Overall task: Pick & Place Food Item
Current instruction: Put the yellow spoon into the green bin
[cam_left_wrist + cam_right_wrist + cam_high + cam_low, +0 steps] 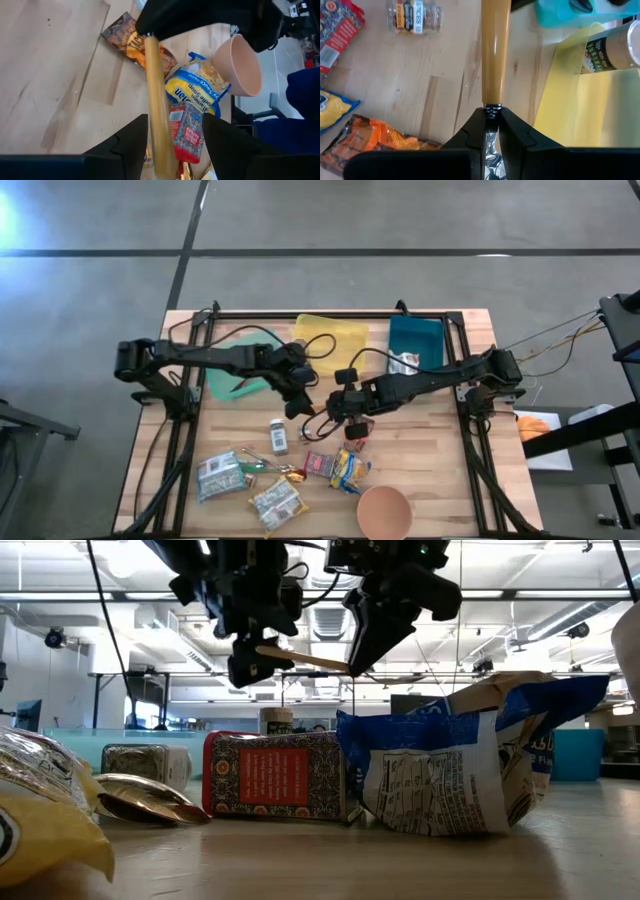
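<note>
Above the middle of the desk [440, 450] both arms meet on one long tan stick [495, 55], a narrow food packet by its crimped silver end. The right gripper [491, 112] has its fingers closed tight on that crimped end. The left gripper [162, 137] is at the stick's other end, fingers part-way apart with the stick lying between them; whether they press on it I cannot tell. Held level in the air between the two, this looks like a hand-over from one arm to the other, probably so the stick can travel toward the trays at the far edge.

The low view shows what the overhead one hides: the stick hangs clear of the desk, well above the red packet [275, 775] and the blue-and-white bag [450, 775]. The right wrist view alone shows the pinch on the crimp, with a yellow tray [580, 100] beside it. The left wrist view shows the pink bowl [242, 65] near the front edge.
</note>
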